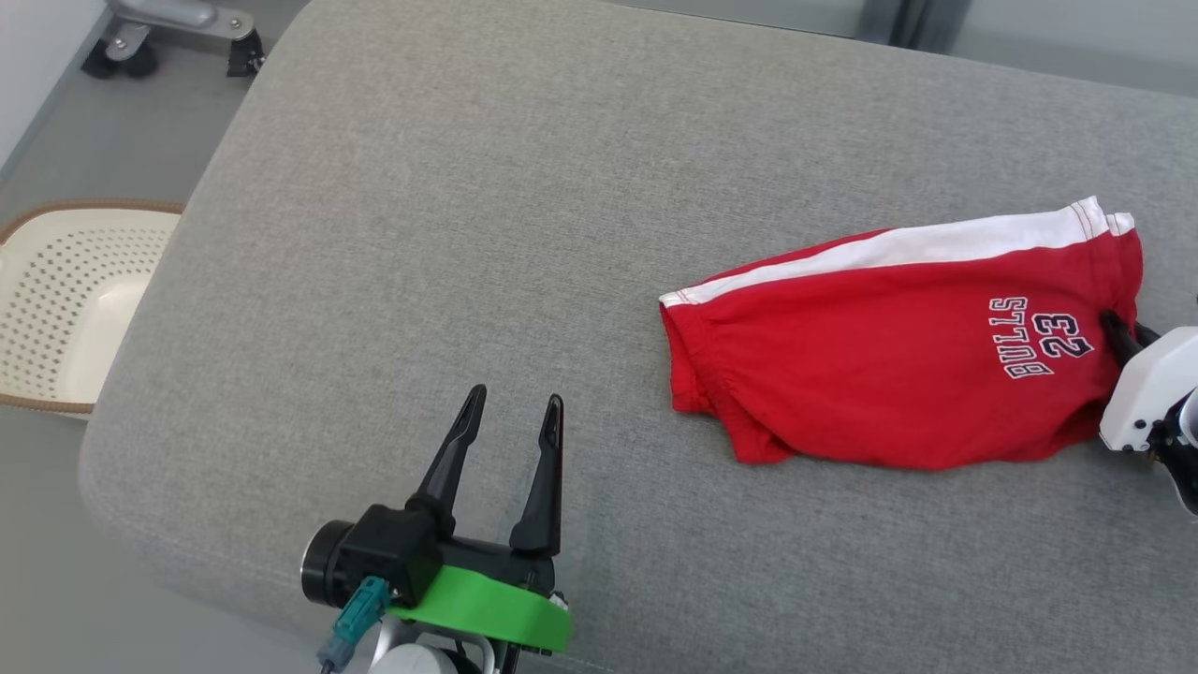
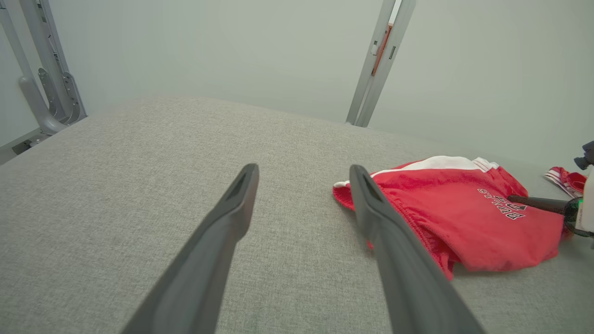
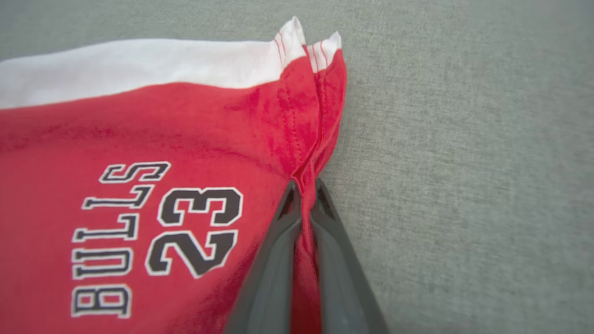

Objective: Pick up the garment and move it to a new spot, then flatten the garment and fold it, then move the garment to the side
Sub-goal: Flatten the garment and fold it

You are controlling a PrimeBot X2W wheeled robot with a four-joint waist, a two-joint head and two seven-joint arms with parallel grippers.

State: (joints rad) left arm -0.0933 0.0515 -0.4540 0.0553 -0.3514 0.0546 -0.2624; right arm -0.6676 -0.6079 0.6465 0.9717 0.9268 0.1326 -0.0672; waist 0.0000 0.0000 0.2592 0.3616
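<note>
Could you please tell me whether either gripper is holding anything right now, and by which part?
The right gripper pinches the red garment at its edge fold beside the printed 23. The left gripper is open, empty.

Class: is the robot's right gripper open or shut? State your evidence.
Shut on the garment. The right gripper pinches its bunched red edge, with no gap showing in the right wrist view.

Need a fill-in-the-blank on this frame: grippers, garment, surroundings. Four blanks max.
1. The right gripper is ____ on the red garment at its edge.
2. The left gripper, above the grey cushion, has its jaws ____.
3. The number printed on the garment is ____.
4. Beside the cushion sits a cream perforated ____.
Missing words: shut; open; 23; basket.
</note>
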